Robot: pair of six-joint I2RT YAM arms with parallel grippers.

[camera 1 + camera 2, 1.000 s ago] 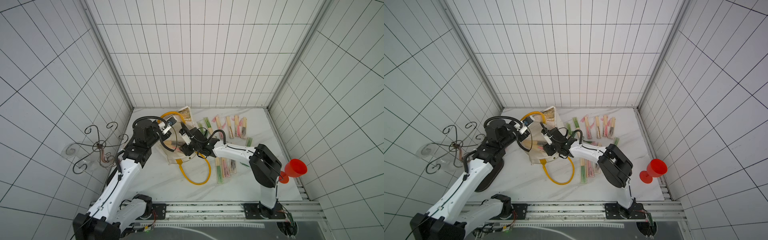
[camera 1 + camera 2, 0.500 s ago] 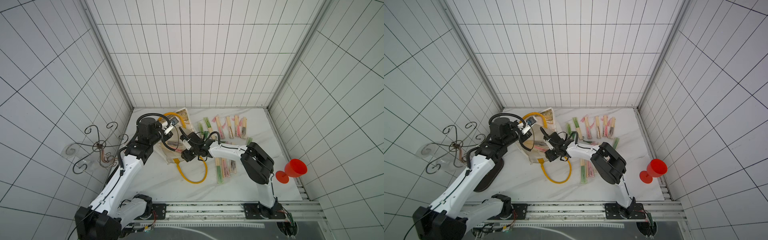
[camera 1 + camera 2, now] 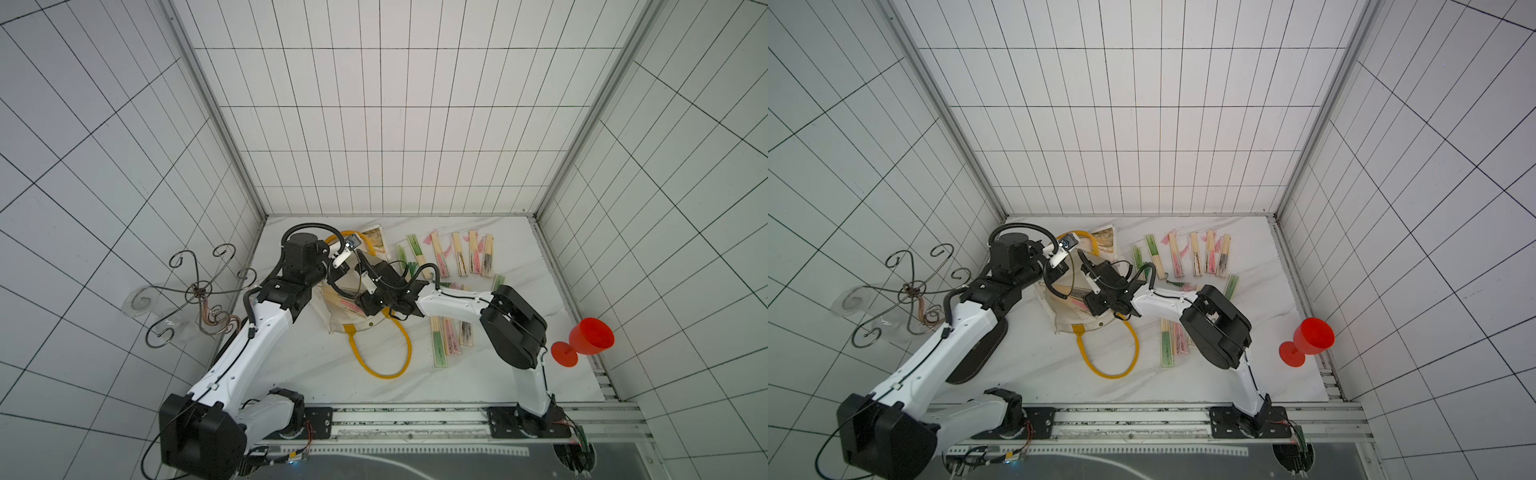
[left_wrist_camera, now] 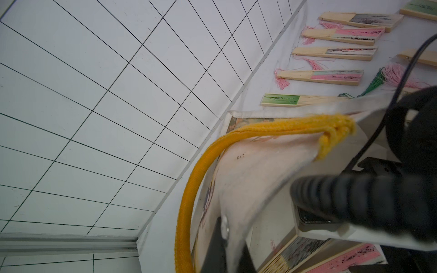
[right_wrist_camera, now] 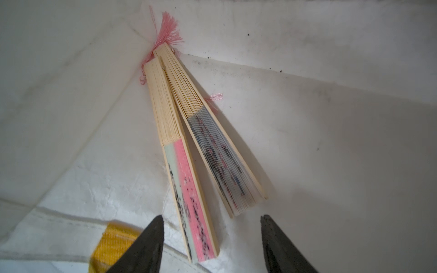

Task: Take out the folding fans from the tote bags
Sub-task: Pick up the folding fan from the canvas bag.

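Observation:
The cream tote bag (image 3: 332,322) lies on the table with its mouth held up. My left gripper (image 3: 338,272) (image 4: 227,238) is shut on the bag's upper edge beside a yellow handle (image 4: 189,201). My right gripper (image 3: 366,305) (image 5: 211,219) is open inside the mouth, just short of two folding fans on the bag's floor. One is a pink fan (image 5: 186,189), the other a black-inked fan (image 5: 222,160), and neither is between the fingers. More fans lie in a back row (image 3: 461,259) and in a nearer group (image 3: 446,338).
The bag's other yellow handle (image 3: 405,349) loops onto the table toward the front. A red goblet (image 3: 590,336) stands at the table's right edge. A metal scroll stand (image 3: 195,291) is at the left wall. Fans crowd the table's right half.
My right gripper has moved deeper into the bag's mouth. The left arm has lowered slightly, still holding the bag's edge.

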